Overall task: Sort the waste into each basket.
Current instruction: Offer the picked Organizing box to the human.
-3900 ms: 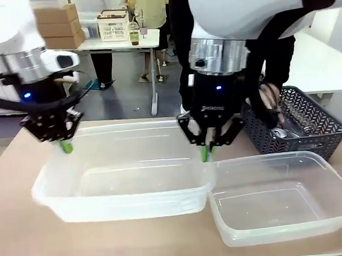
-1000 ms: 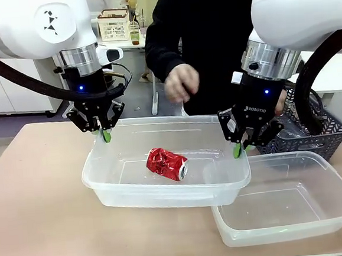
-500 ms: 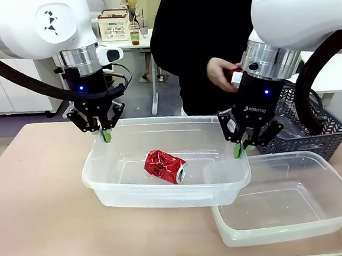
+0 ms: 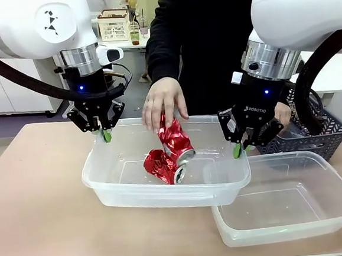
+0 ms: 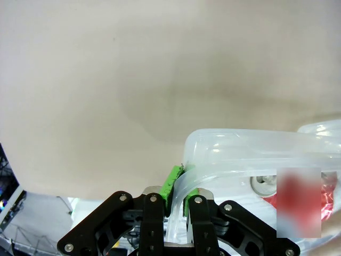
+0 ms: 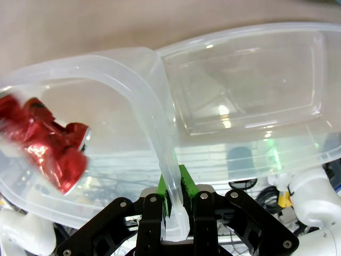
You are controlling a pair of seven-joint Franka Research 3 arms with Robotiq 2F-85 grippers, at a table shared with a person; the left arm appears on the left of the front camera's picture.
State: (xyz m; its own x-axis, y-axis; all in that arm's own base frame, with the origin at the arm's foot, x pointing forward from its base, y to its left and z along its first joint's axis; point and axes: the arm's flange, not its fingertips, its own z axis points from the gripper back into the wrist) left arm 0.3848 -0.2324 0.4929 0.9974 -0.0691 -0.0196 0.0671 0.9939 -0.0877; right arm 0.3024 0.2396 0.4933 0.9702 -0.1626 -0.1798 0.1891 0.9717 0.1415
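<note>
At about ten o'clock on the large clear plastic rectangular tub (image 4: 135, 196), the left gripper (image 4: 105, 135) is clamped tight on the far corner of the rim, its green pads pinching thin plastic and nothing else; toward the tub's centre lies a crushed red metal can (image 4: 160, 164), and just above it, at twelve o'clock, a person's hand (image 4: 164, 102) lowers a second crushed red can (image 4: 177, 140), though whether the fingers have let go I cannot tell; at three o'clock the right gripper (image 4: 238, 150) is likewise pinched fast on the same tub's rim; for this step both arms should hold the tub level and motionless, since the rim flexes and any pull apart could warp it or tip the cans out; at four o'clock the second clear tub (image 4: 274, 229) lies empty, its near corner tucked under the first; at two o'clock stands a dark grey slotted basket (image 4: 325, 130); the tan tabletop (image 4: 34, 198) is smooth and matte; beyond, at twelve o'clock, a white table bears a cream crate (image 4: 114, 24).
</note>
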